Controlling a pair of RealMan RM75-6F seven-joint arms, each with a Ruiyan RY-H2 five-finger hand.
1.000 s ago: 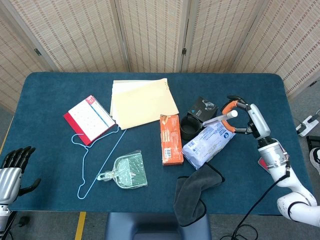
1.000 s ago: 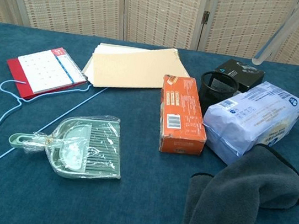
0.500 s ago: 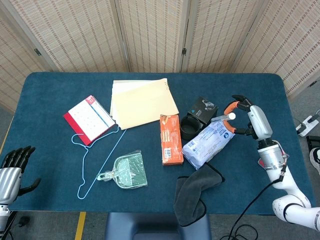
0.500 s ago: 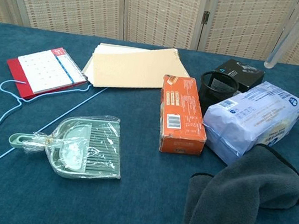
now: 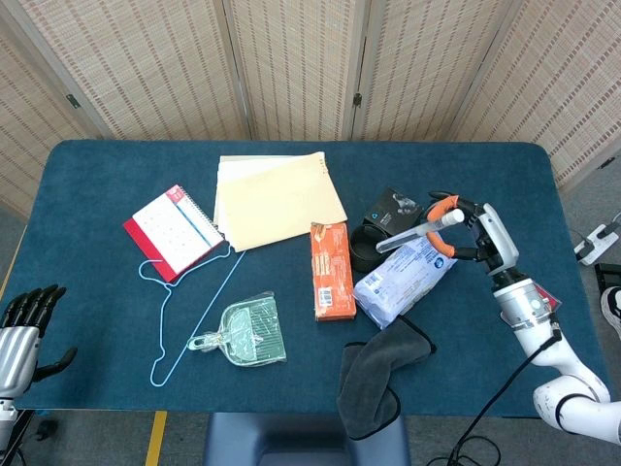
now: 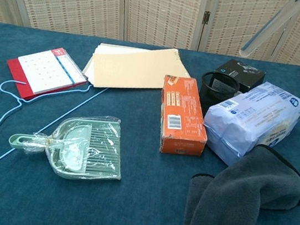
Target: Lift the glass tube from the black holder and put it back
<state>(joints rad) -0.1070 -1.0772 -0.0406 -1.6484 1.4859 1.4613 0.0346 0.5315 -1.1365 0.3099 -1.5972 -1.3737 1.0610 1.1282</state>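
Overhead, right hand [image 5: 464, 230] pinches one glass tube [image 5: 417, 233] at its capped end, other fingers spread. Tube lies aslant above the blue packet [image 5: 405, 279], free end pointing toward the single black holder [image 5: 367, 247]. Left hand [image 5: 21, 325] sits off the counter [image 5: 97, 320] edge, fingers loosely apart, holding nothing. Chest view: one tube [image 6: 265, 29] slants down-left, tip clear above the holder [image 6: 219, 87]; right hand mostly out of frame.

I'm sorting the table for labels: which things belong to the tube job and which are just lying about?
Job: glass tube, held aloft by the right hand; black holder.

Lying about: calendar, folders, hanger, dustpan, orange box, black box, blue pack, grey cloth.
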